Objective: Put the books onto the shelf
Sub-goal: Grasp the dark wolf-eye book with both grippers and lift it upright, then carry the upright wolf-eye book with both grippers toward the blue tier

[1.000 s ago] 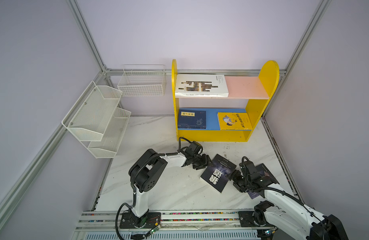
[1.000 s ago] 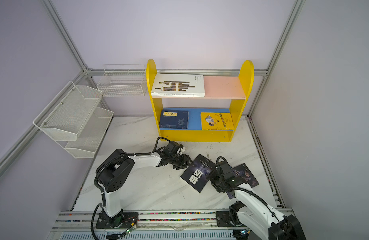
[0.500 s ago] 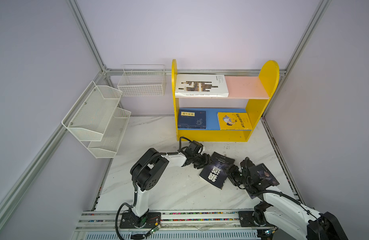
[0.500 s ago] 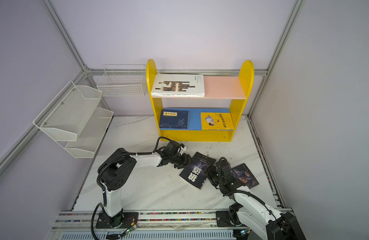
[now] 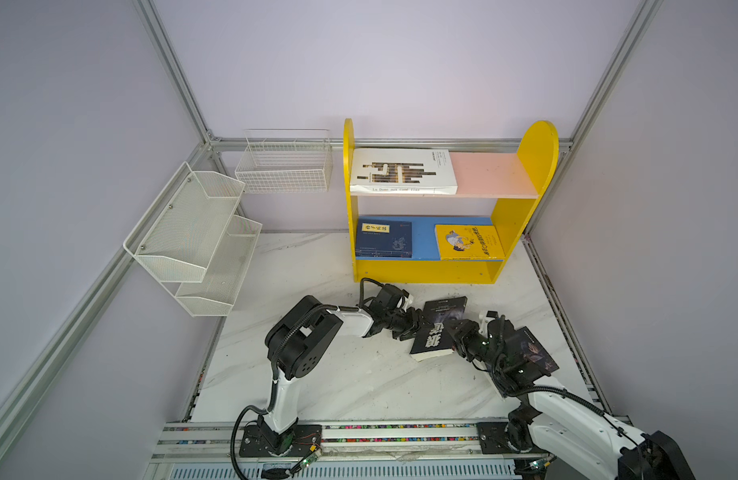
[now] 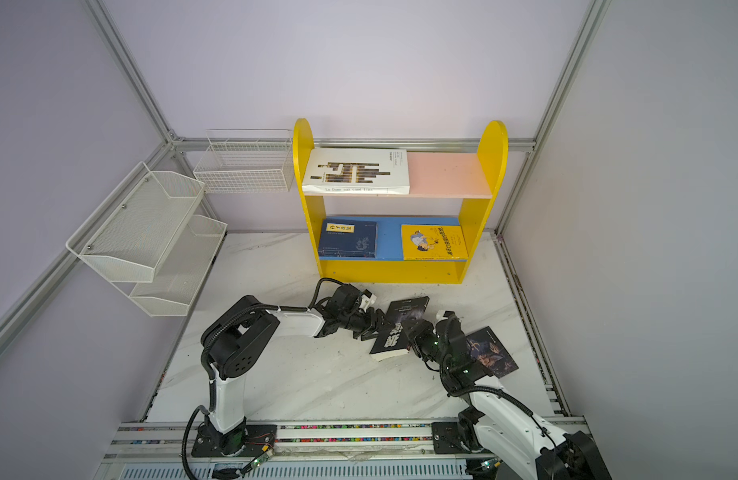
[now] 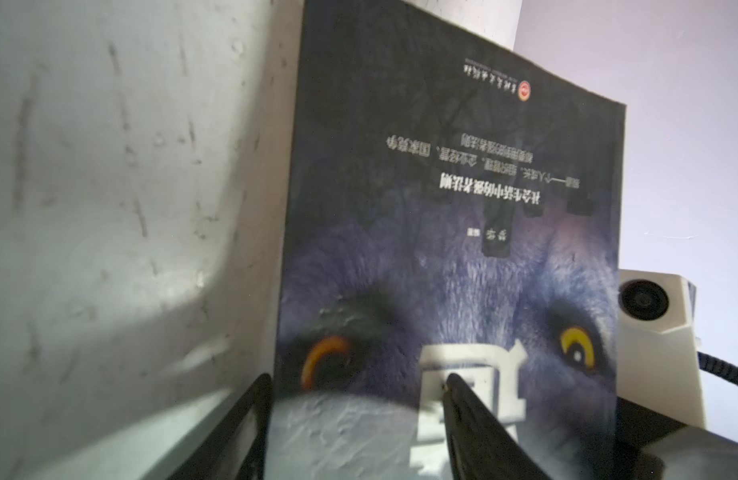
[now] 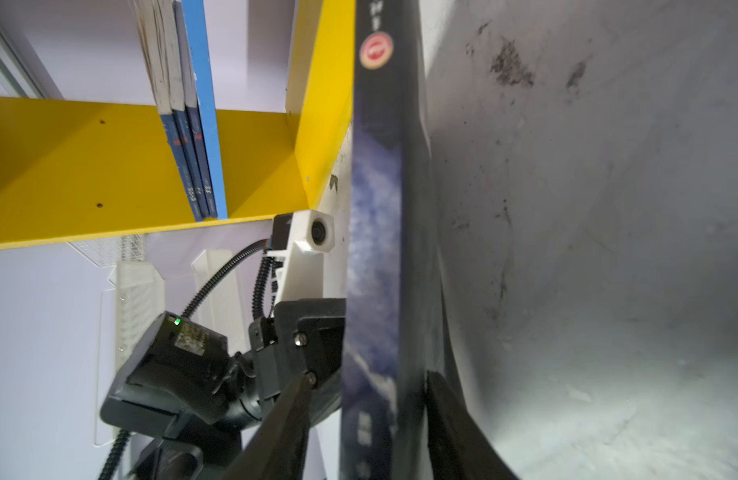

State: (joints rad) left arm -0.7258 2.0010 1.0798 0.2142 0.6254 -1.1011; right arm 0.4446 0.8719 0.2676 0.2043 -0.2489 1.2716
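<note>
Left of the shelf, the rack and basket take no part in the task. On the shelf's pink board lies the white book. On its blue board lie the navy books at the left end and the yellow book at the right end.

Step in hand: pickup of the black book, which is tilted up off the table before the shelf.
- The left gripper has its jaws spread, with one fingertip over the cover. It pinches nothing.
- The right gripper straddles the spine. One finger is against the book and its opposite is just short of it, so there is no pinch yet.
- Before the shelf's right panel, the blue book lies flat on the table.

Next move, as judged: press the right jaws together on the spine, then lift toward the pink board's bare right half.

Writing:
- White book, spine: appears to read "La Dame aux camélias".
- Navy cover: a yellow label with Chinese characters, too small to read.
- Black cover: large white characters, a red round seal, and a line that appears to read "社会生活中的强者法则".
</note>
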